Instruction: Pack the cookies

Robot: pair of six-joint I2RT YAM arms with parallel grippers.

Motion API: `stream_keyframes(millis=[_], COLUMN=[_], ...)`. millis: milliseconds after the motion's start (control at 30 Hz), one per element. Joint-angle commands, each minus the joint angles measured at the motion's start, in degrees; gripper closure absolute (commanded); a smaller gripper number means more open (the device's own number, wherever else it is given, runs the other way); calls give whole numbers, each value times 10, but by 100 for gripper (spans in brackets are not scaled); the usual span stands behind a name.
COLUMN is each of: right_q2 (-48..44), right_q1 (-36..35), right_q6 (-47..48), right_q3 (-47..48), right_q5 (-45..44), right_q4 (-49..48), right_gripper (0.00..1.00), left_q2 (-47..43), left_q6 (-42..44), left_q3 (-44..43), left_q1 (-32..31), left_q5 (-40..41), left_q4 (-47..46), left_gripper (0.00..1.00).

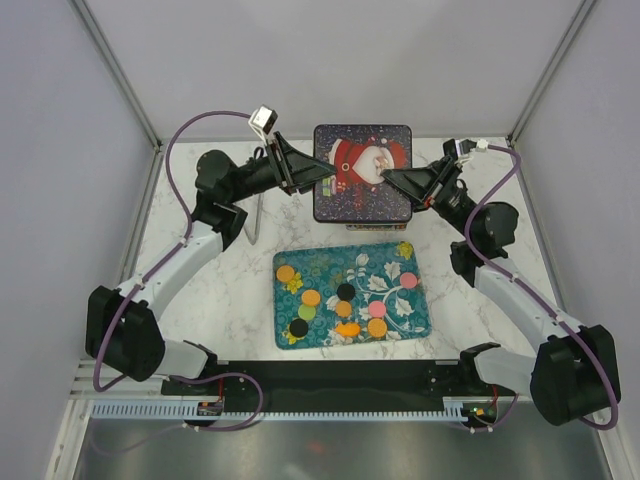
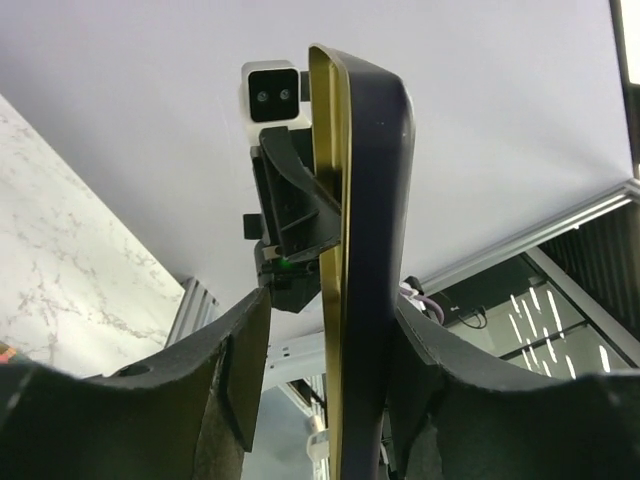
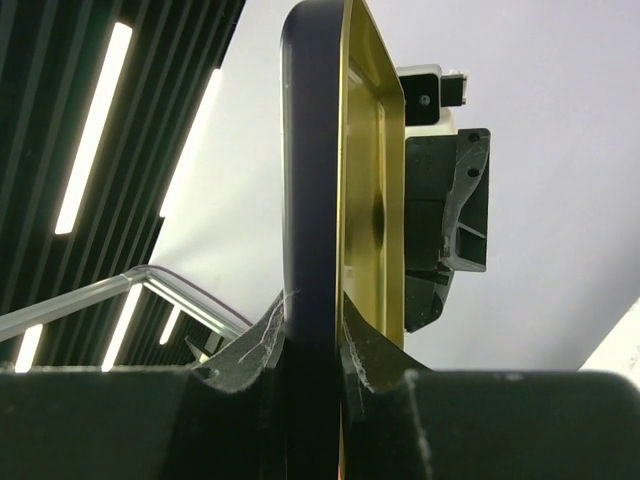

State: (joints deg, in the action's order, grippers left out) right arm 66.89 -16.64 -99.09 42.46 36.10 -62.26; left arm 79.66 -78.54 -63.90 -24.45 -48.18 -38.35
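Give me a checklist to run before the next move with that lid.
1. Right gripper clamped on lid: ok, both fingers press its rim.
2. Left gripper gripping lid: not ok, it straddles the rim with a gap at one finger.
3. Lid lined up over the base: cannot tell, only a sliver shows at the lid's near edge.
4. Cookies packed: not ok, those in view lie on the tray.
5. Grippers clear of tray: ok, both are beyond its far edge.
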Motion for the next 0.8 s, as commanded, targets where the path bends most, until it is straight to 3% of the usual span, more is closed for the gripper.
stream_keyframes(millis=[0,167,300,500,767], right_q2=[-7,5,9,13,12], right_q1=[13,19,20,31,57], right_q6=[-5,-4,27,50,37], right_q3=[28,39,61,72,66], right_q5=[1,13,15,20,33], right_q4=[-37,-14,34,76,63], right_gripper=[100,100,100,100,100], left_q2=[-5,8,13,0,-12], left_q6=[77,126,205,227,187], left_q3=[-10,-40,-75,-67,-54], left_q1=[5,6,6,21,55], left_q5=[-21,-53,-42,-34,-69], left_q4=[53,116,236,247,204], left_gripper=[45,41,33,24,18])
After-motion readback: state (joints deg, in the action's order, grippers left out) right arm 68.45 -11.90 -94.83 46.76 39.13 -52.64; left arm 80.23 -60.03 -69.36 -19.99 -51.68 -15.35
